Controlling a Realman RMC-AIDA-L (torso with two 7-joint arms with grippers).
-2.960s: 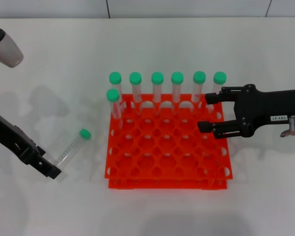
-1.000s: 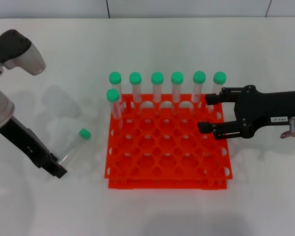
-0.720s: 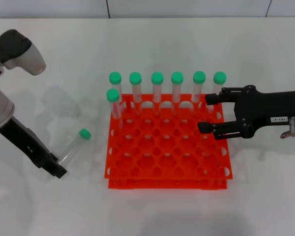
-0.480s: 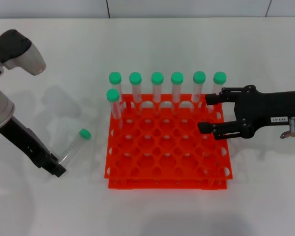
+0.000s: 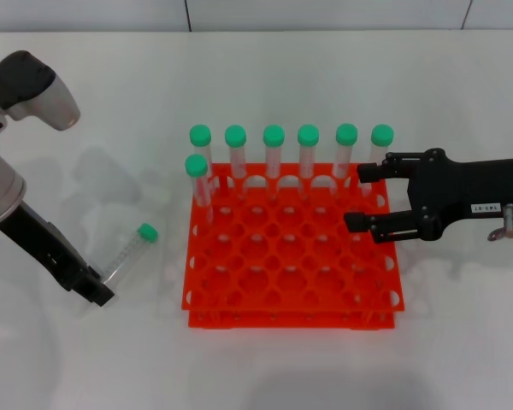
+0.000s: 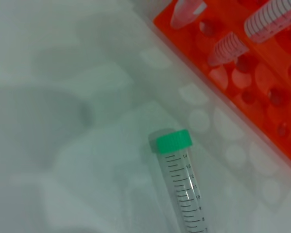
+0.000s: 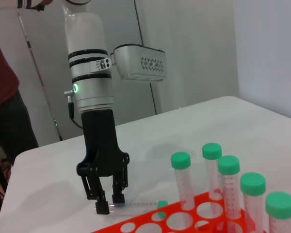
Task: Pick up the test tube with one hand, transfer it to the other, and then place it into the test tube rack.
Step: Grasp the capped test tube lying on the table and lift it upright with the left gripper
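Your left gripper has settled over the base of the test tube lying on the tabletop left of the rack, jaws apart, nothing grasped; the right gripper waits open.

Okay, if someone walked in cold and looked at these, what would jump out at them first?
Probably the bright orange test tube rack mid-table, with seven green-capped tubes standing along its far edge and left side. Next, the lone test tube lying on the table to its left, the left gripper at its bottom end, while the right gripper hangs open over the rack's right side.
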